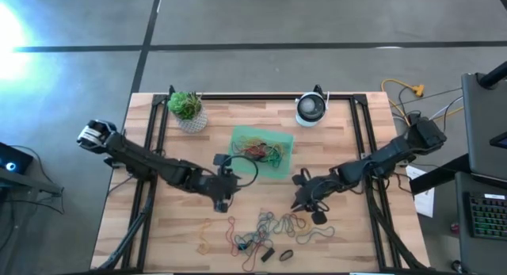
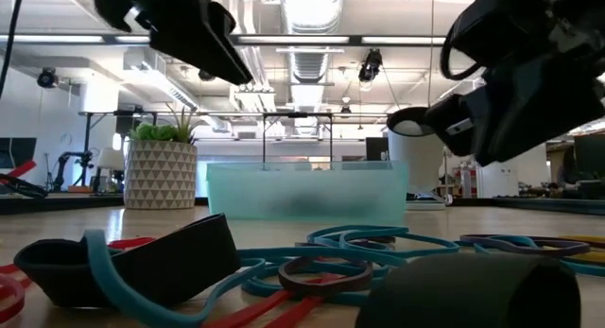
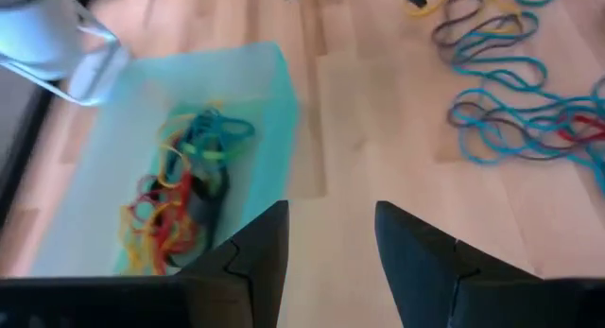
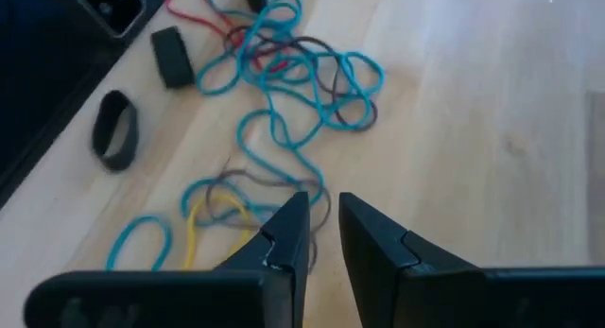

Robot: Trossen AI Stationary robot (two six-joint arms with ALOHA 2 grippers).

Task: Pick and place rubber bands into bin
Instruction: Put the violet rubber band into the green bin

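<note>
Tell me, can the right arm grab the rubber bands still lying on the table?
Probably yes. The right gripper hovers just above the loose rubber bands with bare table around them and nothing between; its narrow jaws hold nothing.

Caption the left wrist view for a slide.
Open left gripper beside translucent green plastic bin holding tangled coloured rubber bands.

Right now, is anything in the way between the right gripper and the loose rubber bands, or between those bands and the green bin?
Nothing visible. The right gripper hangs beside the loose bands, with bare table between. From there to the bin is open wood; the left gripper waits off to the bin's side.
</note>
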